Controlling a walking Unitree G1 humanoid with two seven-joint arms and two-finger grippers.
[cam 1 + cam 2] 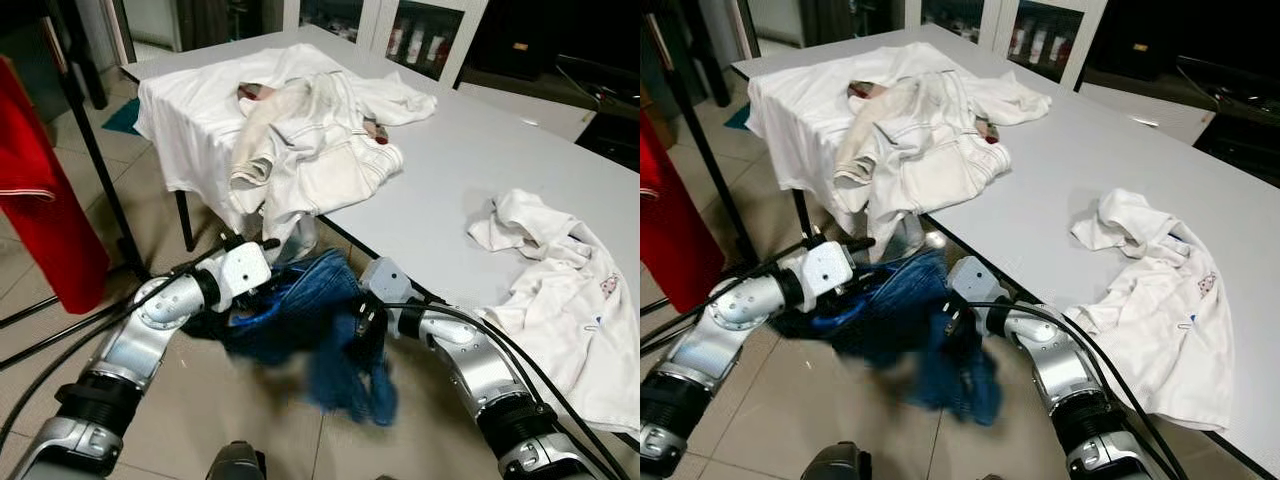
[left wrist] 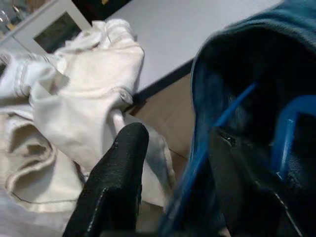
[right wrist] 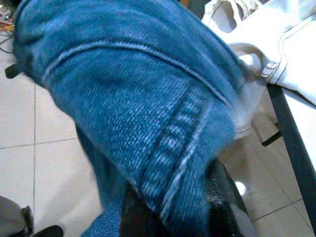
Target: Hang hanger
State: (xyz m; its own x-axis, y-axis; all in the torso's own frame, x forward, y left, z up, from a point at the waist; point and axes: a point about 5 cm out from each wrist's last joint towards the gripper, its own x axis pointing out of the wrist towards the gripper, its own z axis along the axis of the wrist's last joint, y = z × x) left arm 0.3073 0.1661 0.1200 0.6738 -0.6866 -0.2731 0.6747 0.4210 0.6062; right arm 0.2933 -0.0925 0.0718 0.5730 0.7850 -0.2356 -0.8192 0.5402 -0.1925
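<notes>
Below the edge of the grey table (image 1: 470,150), I see both grippers buried in a blue denim garment (image 1: 310,320) held over the tiled floor (image 1: 200,400). Left gripper (image 1: 262,290) is open at its waistband, where a blue hanger (image 2: 291,123) sits inside; right gripper (image 1: 368,318) is wrapped in denim, and I cannot tell its grip. White clothes (image 1: 300,130) heap on the table; a red garment (image 1: 35,190) hangs left.
</notes>
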